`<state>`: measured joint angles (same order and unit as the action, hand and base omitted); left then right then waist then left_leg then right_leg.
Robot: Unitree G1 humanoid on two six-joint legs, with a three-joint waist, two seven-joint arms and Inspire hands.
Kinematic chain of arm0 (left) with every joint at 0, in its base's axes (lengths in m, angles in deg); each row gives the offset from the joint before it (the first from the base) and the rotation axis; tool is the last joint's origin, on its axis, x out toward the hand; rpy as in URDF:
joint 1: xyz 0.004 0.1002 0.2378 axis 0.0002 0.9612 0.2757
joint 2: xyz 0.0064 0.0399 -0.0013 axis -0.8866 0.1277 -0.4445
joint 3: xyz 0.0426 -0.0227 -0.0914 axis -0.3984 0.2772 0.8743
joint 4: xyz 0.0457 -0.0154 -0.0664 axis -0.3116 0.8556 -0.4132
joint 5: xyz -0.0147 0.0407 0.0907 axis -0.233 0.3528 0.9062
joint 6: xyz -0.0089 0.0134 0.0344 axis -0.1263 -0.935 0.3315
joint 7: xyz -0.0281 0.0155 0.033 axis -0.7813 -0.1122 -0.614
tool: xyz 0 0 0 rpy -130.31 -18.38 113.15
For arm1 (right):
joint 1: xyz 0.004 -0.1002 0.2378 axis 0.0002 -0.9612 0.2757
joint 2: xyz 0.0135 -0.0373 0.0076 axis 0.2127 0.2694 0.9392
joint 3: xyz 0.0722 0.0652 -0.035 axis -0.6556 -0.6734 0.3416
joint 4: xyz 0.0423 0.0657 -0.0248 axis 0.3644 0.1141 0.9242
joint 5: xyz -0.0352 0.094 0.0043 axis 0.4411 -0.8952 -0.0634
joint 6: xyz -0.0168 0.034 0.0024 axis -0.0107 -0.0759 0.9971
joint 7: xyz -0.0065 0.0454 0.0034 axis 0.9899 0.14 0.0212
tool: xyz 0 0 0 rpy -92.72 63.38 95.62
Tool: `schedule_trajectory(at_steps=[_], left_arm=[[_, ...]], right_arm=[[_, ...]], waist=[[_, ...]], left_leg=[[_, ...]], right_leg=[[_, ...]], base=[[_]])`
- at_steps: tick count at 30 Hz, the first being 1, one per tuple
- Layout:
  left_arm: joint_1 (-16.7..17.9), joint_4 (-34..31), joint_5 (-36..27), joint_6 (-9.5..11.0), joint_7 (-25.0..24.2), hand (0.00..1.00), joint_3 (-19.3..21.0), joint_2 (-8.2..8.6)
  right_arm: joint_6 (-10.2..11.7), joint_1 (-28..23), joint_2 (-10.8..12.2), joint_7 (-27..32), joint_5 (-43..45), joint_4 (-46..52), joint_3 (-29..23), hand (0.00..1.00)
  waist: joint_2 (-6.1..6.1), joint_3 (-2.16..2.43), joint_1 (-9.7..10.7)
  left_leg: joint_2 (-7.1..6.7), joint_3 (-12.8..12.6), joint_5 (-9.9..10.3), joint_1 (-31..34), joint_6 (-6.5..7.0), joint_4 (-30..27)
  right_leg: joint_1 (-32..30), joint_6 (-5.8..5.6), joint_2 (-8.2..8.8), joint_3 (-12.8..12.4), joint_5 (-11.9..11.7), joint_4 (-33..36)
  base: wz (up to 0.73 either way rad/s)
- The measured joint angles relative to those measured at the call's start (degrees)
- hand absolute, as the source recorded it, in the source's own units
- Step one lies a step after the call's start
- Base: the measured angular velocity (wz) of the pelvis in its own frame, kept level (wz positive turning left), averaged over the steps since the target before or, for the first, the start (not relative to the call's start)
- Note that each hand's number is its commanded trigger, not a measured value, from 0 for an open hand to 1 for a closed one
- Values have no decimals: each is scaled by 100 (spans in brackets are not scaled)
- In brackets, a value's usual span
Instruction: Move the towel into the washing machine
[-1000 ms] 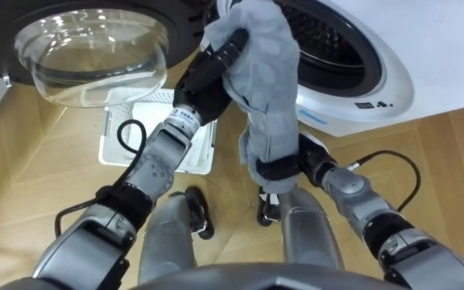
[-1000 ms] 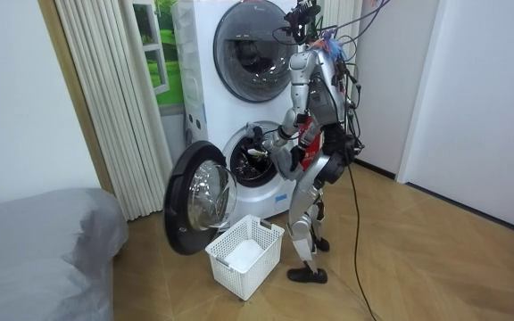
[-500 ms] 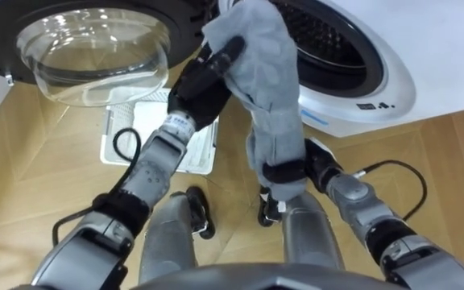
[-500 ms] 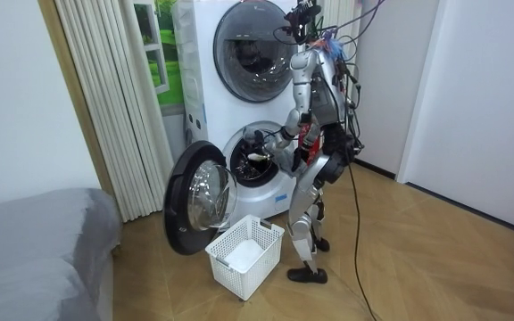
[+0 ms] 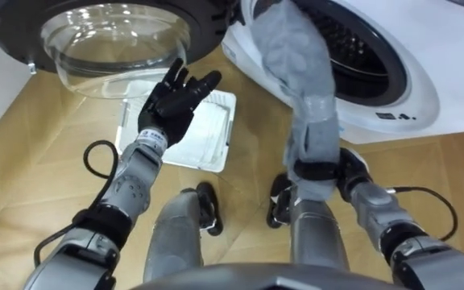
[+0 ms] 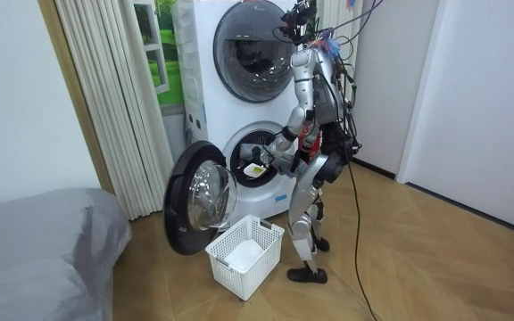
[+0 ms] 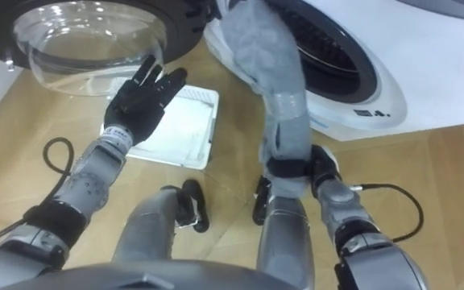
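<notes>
A grey towel [image 5: 296,56] hangs in a long strip, its top end lying at the mouth of the washing machine's drum [image 5: 361,48] and its bottom end low in front of me. My right hand [image 5: 321,171] is shut on that bottom end, dark fingers wrapped across the cloth. Well left of the towel, my left hand [image 5: 176,95] is open with fingers spread, holding nothing, over the basket. In the room view I stand upright facing the lower washing machine [image 6: 257,169], beside its open door [image 6: 194,201].
The round glass door [image 5: 111,40] swings out to my left. A white laundry basket [image 5: 200,133] sits on the wooden floor below it, close to my feet. A second machine [image 6: 248,53] is stacked above. A grey bed [image 6: 43,250] lies at the room view's left.
My left hand has let go of the towel's top, opened and drawn away to the left. The towel's top now rests at the drum mouth. My right hand keeps its hold below.
</notes>
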<state>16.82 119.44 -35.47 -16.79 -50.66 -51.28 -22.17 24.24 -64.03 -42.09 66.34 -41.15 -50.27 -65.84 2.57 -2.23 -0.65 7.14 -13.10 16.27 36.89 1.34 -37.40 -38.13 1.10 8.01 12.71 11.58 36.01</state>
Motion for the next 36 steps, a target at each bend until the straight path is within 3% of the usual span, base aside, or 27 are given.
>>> schedule_trajectory(at_steps=[6, 19, 21, 26, 27, 30, 33, 36], left_arm=[[213, 10, -7, -5, 188, 0, 6, 10], [223, -42, 115, -18, 628, 0, -9, 66], [224, -69, 198, -23, 683, 0, -32, 68], [209, -75, 387, -22, 801, 0, -35, 34], [192, -75, 387, -22, 857, 0, -39, 37], [234, -246, 410, -24, 935, 0, -24, -43], [256, -464, 615, -21, 1015, 0, 41, -93], [358, -612, 784, -22, 1022, 0, 108, -139]], right_arm=[[-13, 7, -1, 201, -739, -29, -35, 100], [-269, 273, -97, 492, -1959, -179, -421, 100], [-346, 335, -119, 491, -2080, -188, -452, 100], [-573, 559, -243, 521, -2418, -179, -634, 100], [-644, 643, -310, 542, -2494, -182, -636, 100], [-829, 902, -535, 574, -2735, -189, -762, 100], [-1063, 1271, -867, 560, -2822, -440, -829, 100], [-1293, 1539, -966, 548, -2823, -454, -849, 100]], waist=[[4, -3, 14], [-4, -17, 49], [-18, -23, 99], [-175, -66, 204], [-230, -78, 218], [-345, -93, 200], [-413, -97, 172], [-543, -87, 209]], left_leg=[[-7, 28, 0, 12, 0, 2], [-101, 50, -41, 81, -4, 80], [-153, 54, -42, 91, -3, 76], [-226, -13, -45, 167, 6, -40], [-293, -7, -60, 187, 32, -49], [-288, 0, -66, 290, 43, -151], [-288, 20, -99, 364, 99, -144], [-298, -9, -118, 403, 133, -155]], right_leg=[[1, -8, 6, -4, 32, 13], [-117, -19, 115, 8, 153, 131], [-143, -24, 192, 29, 218, 222], [-300, -44, 374, -2, 364, 505], [-341, -49, 413, -7, 380, 565], [-440, -48, 453, -12, 396, 663], [-451, -66, 489, 34, 404, 687], [-485, -88, 514, 35, 391, 706]], base=[[2], [4], [14], [12], [16], [10], [15], [8]])
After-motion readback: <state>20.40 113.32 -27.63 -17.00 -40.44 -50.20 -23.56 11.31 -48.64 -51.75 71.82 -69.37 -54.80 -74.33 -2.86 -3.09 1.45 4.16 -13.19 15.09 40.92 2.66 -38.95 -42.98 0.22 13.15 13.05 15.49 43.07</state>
